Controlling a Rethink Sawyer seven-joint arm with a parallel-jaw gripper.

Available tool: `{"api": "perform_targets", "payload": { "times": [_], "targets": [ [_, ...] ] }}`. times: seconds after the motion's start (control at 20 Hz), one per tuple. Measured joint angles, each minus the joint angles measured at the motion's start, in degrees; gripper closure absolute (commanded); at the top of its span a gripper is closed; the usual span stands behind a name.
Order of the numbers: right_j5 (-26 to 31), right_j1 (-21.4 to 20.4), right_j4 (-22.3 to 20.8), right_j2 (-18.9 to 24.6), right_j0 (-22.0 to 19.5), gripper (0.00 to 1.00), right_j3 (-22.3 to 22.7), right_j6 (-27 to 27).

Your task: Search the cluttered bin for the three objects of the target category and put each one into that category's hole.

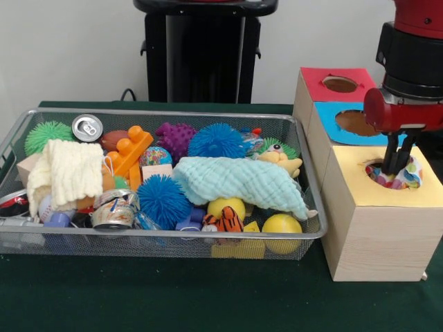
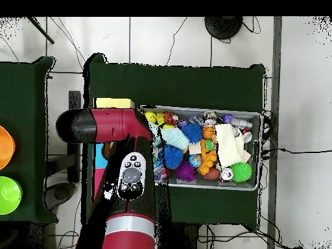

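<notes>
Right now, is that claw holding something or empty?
Gripper: down in the yellow box's hole, closed on a patterned cloth.

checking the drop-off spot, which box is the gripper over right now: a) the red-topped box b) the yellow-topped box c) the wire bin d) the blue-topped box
b: in the front view the gripper reaches down into the hole of the yellow-topped box, where a patterned cloth sits at the hole, while the red-topped box and blue-topped box stand behind it.
</notes>
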Motion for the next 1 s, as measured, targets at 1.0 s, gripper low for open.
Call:
{"api": "perform_targets", "payload": {
  "times": [1.0],
  "targets": [
    [-6.58, -0.01, 0.12, 0.01, 0.01, 1.00, 1.44, 0.00]
  ]
}}
